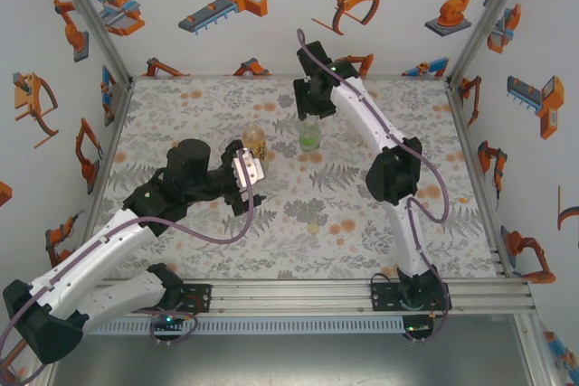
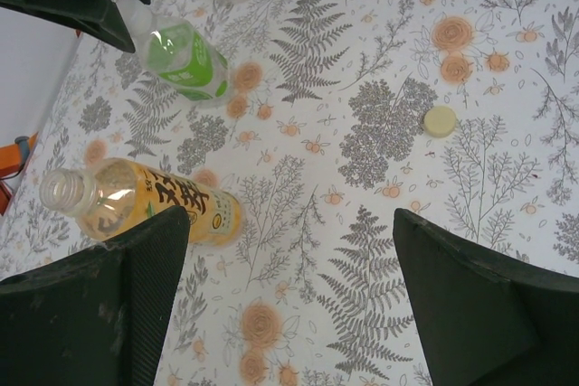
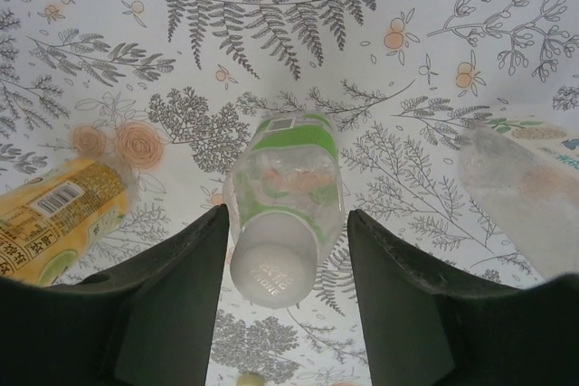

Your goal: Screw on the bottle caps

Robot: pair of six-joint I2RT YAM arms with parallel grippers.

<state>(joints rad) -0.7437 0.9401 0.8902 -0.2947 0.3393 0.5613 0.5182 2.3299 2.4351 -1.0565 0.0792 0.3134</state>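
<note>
The translucent green bottle (image 1: 310,136) stands upright at mid-table with a whitish cap (image 3: 276,268) on its neck. My right gripper (image 3: 288,214) hangs over it, open, one finger on each side of the cap with a gap on both sides. The amber-yellow bottle (image 1: 254,140) stands to its left, its neck (image 2: 68,192) uncapped. My left gripper (image 2: 288,219) is open with nothing in it, just in front of that bottle. A yellowish cap (image 2: 441,121) lies loose on the mat (image 1: 181,223). The clear bottle (image 3: 525,178) stands close beside the green one.
The three bottles stand close together in the middle of the flower-printed mat. White walls with robot pictures close in the back and both sides. The loose cap (image 1: 313,228) lies between the arms, nearer the front rail (image 1: 362,291).
</note>
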